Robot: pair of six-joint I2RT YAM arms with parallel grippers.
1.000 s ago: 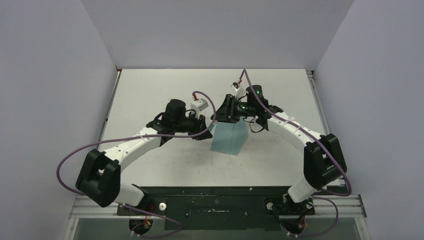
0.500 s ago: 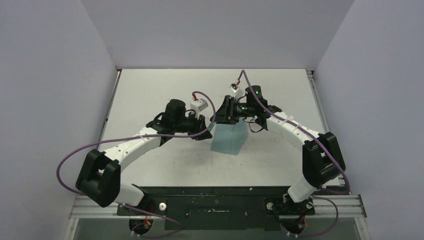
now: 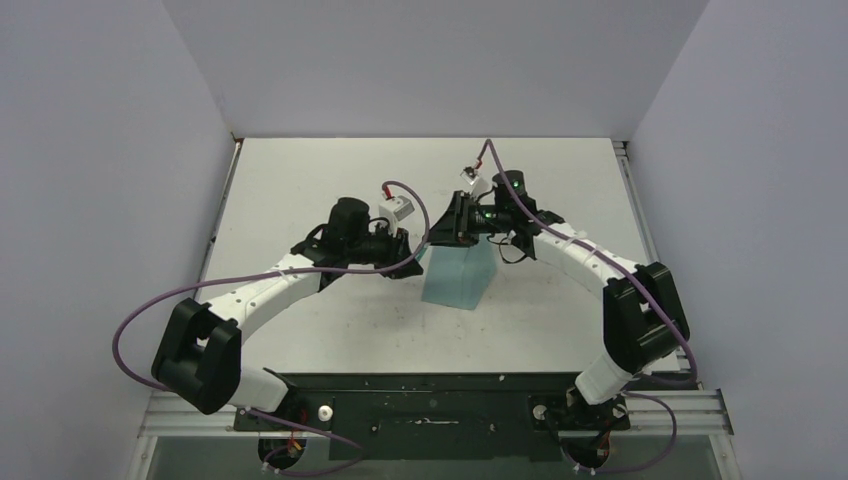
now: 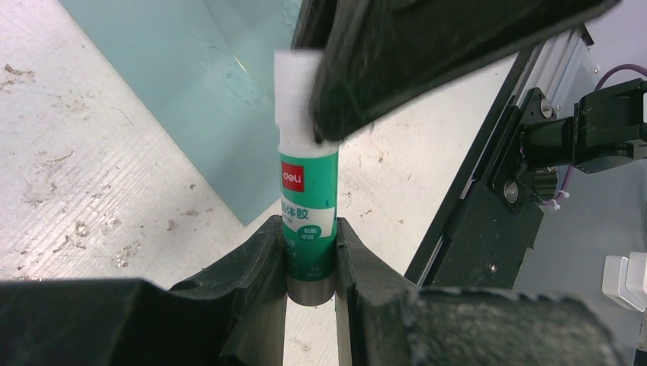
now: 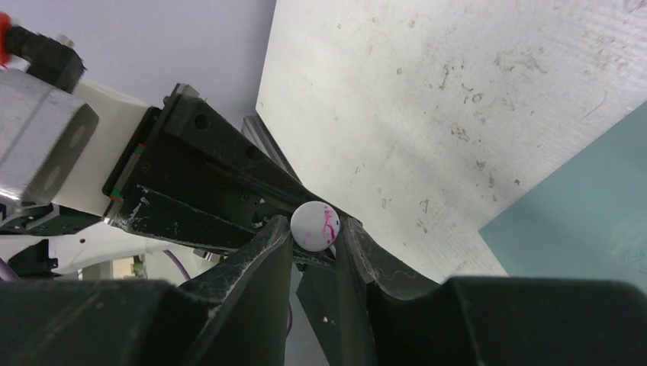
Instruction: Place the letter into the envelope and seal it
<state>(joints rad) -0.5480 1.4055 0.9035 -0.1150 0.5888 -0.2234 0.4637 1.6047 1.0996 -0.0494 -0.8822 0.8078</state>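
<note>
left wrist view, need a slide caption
Left gripper grips the glue stick by its base, right gripper clamps its cap, envelope flat on the table.

You are looking at a pale grey-white table (image 3: 300,180), its surface scuffed and speckled with small marks. Near its middle, a teal envelope (image 3: 458,278) lies flat on it.
</note>
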